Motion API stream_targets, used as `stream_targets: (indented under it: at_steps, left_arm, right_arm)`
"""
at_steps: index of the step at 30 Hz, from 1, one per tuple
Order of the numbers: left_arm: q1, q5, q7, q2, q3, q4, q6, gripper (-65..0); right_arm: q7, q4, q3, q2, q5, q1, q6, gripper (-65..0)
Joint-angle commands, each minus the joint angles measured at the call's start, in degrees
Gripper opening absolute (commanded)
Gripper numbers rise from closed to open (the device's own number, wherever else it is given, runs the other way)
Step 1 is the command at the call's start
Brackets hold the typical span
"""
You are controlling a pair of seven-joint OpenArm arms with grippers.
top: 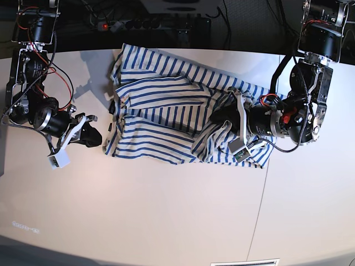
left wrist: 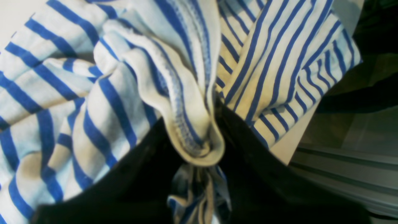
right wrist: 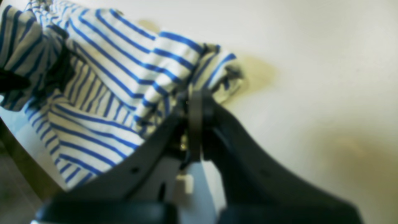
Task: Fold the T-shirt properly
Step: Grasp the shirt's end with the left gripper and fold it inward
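The T-shirt (top: 155, 105), white with thin blue stripes, lies crumpled across the middle of the white table (top: 166, 210). My left gripper (top: 218, 118) is shut on a bunched fold near the shirt's right side. In the left wrist view that fold (left wrist: 199, 137) is squeezed between the dark fingers (left wrist: 248, 149) of the left gripper (left wrist: 194, 124). My right gripper (top: 100, 137) is shut, and its tips sit at the shirt's left edge. In the right wrist view the right gripper (right wrist: 196, 96) is just beside a corner of the T-shirt (right wrist: 124, 68); it pinches no cloth.
A black power strip (top: 150, 25) and cables run along the table's back edge. A seam (top: 265, 183) crosses the tabletop on the right. The seam lies close beside the left gripper's hold.
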Motion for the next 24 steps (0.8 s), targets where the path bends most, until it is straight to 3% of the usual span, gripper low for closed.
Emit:
stream_targets:
  at_steps: [1,5,7,19,21,24]
  left_arm:
    - [-1.07,-1.46,-1.18,-0.02,-0.22,0.94,-0.25,-63.3]
    - [-1.07,-0.61,-1.66,0.42,-0.22,0.94,-0.25,-32.5]
    - [-1.07,-0.72,-1.88,0.44,-0.22,0.94,-0.25,-27.0]
    - [-3.10,-3.19,-2.21,1.84,-0.59,1.11,-0.25,-27.8]
    - [-3.85,-3.87,-2.10,1.81,-1.33,1.11,-0.25,-34.6]
    - [-4.59,-3.23,-1.57,1.64,-3.13,1.11,-0.25,-54.2]
  right_arm:
    - [1.16,0.87,0.42,0.79,1.05,0.94,4.31,-65.0]
    - [1.20,0.87,0.42,0.76,1.05,0.94,4.31,-65.0]
    - [1.57,0.87,0.42,0.76,1.05,0.94,4.31,-65.0]
    - [1.84,0.87,0.42,0.76,0.61,0.94,4.31,-65.0]
    - [1.84,0.87,0.42,0.76,0.59,0.94,4.31,-65.0]
    - [1.77,0.87,0.42,0.79,0.57,0.94,4.31,-65.0]
